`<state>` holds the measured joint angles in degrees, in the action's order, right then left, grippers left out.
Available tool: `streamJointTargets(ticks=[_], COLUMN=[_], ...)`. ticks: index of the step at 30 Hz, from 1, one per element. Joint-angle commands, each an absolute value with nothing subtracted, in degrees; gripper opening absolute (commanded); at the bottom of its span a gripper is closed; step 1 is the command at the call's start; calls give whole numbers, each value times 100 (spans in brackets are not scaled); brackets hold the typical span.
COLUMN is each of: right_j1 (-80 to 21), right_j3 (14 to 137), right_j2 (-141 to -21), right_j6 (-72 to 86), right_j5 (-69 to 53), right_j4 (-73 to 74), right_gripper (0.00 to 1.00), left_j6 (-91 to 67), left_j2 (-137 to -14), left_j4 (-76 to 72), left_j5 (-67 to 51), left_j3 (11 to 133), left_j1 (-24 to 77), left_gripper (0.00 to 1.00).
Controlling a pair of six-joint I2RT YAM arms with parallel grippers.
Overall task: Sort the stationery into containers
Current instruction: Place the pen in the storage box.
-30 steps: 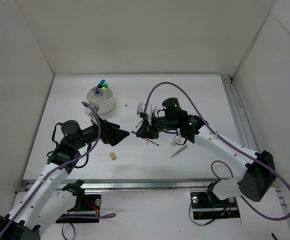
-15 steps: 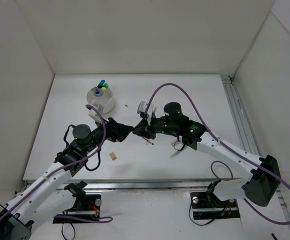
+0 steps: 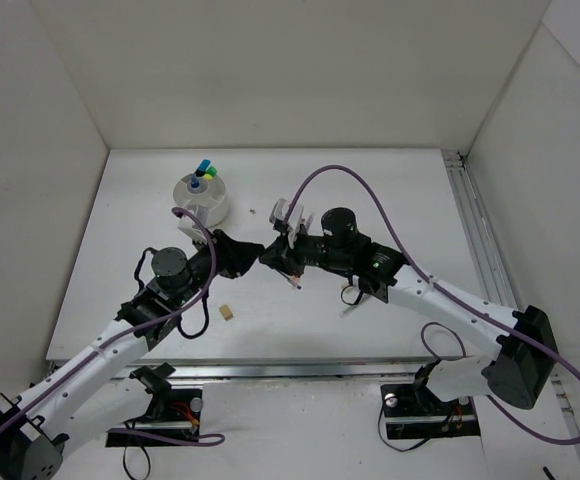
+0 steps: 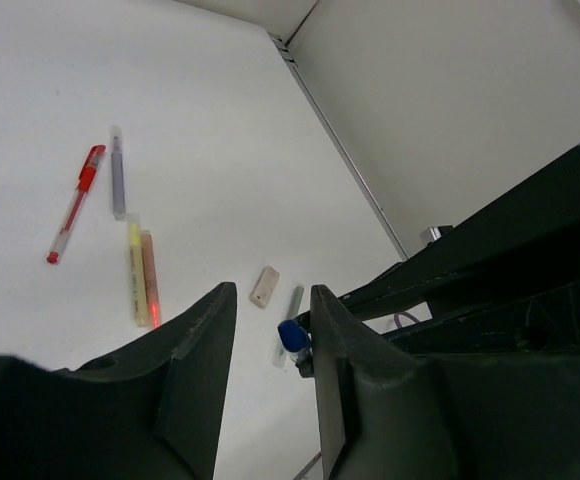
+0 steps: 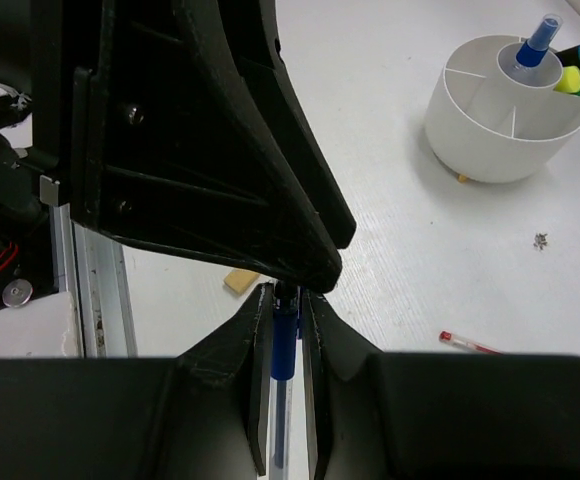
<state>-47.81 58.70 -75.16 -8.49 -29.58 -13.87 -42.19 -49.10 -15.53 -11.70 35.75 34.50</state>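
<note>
Right wrist: my right gripper [image 5: 284, 297] pinches blue pen [image 5: 284, 352]; left gripper [image 4: 272, 300] spread near its tip, probably for handover toward bowl [image 5: 490, 150].

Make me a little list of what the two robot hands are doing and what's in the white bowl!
Right gripper: shut on a blue pen
Left gripper: open, tips close to the pen's end
White bowl: holds a blue-capped tube and highlighters
Loose on the table: red pen, beige eraser
</note>
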Motion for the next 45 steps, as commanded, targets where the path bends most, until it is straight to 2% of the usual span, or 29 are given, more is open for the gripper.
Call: streamJointTargets(ticks=[1, 5, 9, 13, 16, 18, 19, 21, 23, 26, 27, 28, 35, 39, 45], right_j1=[-4922, -5001, -5010, -5010, -5019, -5010, -5010, -5010, -5010, -5018, -5010, -5010, -5001, -4992, -4544], right_j3=[6055, 6152, 6196, 6267, 6328, 6424, 6442, 6521, 6591, 6697, 6741, 6750, 6461, 6056, 5625], right_j2=[-7576, -7673, -7673, -7673, -7708, -7760, -7787, -7840, -7875, -7866, -7866, -7840, -7270, -6918, -6443], right_j6=[-694, -721, -703, -528, -299, -194, -141, -97, -62, -70, -62, -53, -44, -79, -26], right_j5=[-2856, -2857, -2664, -2365, -2013, -1942, -1925, -1942, -1890, -1828, -1811, -1802, -1101, -502, -211], right_j4=[-2215, -2110, -2013, -1951, -1969, -1934, -1925, -1899, -1776, -1565, -1504, -1399, -1055, -801, -440], right_gripper=[0, 0, 0, 0, 9, 12, 23, 30, 52, 66, 76, 98, 98, 98, 98], left_j6=[-4184, -4175, -4122, -4034, -3981, -3955, -3946, -3885, -3815, -3526, -3429, -3193, -1434, -897, -72], left_j2=[-5079, -5185, -5194, -5054, -4931, -4861, -4852, -4799, -4781, -4781, -4799, -4808, -5343, -6072, -7258], left_j4=[-1942, -1978, -1960, -1942, -1969, -1986, -1995, -2021, -1952, -1732, -1653, -1600, -1318, -1529, -1801], left_j5=[-1116, -1081, -1037, -923, -783, -599, -537, -370, -107, 464, 631, 763, 1819, 899, -281], left_j3=[3709, 3727, 3744, 3709, 3665, 3648, 3630, 3647, 3682, 3875, 4024, 4086, 4807, 5316, 6239], left_j1=[3524, 3524, 3524, 3524, 3524, 3524, 3524, 3524, 3524, 3524, 3524, 3524, 3095, 2050, 1442], left_gripper=[29, 22, 0, 0, 0, 0, 0, 0, 0, 0, 0, 0, 0, 0, 0])
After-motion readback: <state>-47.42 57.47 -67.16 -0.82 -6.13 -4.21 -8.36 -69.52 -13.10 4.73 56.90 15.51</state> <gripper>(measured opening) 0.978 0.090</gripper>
